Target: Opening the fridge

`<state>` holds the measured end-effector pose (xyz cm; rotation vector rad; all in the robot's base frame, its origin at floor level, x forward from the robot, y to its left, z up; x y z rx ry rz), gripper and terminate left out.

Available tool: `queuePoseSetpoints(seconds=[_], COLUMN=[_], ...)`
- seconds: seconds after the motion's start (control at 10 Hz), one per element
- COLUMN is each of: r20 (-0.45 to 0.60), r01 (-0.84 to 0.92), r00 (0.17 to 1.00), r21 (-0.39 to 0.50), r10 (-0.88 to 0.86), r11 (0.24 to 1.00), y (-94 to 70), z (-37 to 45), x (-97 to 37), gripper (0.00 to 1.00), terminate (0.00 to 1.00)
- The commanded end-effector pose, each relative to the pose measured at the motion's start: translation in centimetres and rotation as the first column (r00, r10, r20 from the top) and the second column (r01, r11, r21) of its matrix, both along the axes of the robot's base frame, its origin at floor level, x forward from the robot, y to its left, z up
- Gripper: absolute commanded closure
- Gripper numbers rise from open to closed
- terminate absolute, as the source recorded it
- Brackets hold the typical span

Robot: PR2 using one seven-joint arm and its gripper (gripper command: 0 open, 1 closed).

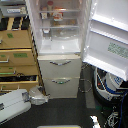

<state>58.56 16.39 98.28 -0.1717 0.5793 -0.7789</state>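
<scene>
Dark floor clutter hems your arm; fridge door (pixel 107 37) hangs open, tool (pixel 41 96) spread unclear, cables (pixel 112 120) could snag.

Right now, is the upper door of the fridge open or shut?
Open. The fridge shows its lit shelves, and its upper door is swung out to the exterior view's right. Both lower drawers look shut.

Place: a robotics lab fitted out as a mock kitchen.
Kitchen signs: a white fridge (pixel 59 47) with its upper door swung open, lit shelves holding food containers, two lower drawers.
Lab signs: a tan wooden drawer cabinet (pixel 17 57) with drawers pulled out, loose cables (pixel 114 117) on the dark floor (pixel 65 110).
</scene>
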Motion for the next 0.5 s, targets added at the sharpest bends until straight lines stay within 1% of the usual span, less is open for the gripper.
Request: queuePoseSetpoints(seconds=[0.1, 0.2, 0.3, 0.4, 0.5], r20=[0.604, 0.576, 0.564, 0.548, 0.545], r01=[-0.544, -0.548, -0.546, -0.554, -0.560], r00=[0.386, 0.392, 0.412, 0.404, 0.399], r21=[-0.461, -0.480, -0.476, -0.489, -0.492], r10=[0.697, 0.717, 0.716, 0.732, 0.737], r11=[0.701, 0.685, 0.689, 0.673, 0.667], y=[26.1, 26.2, 25.9, 26.0, 26.1], z=[-5.2, -6.9, -9.3, -10.2, -10.5], x=[-16.2, -16.7, -17.1, -17.2, -17.1], gripper=[0.00, 0.00, 0.00, 0.00, 0.00], terminate=[0.00, 0.00, 0.00, 0.00, 1.00])
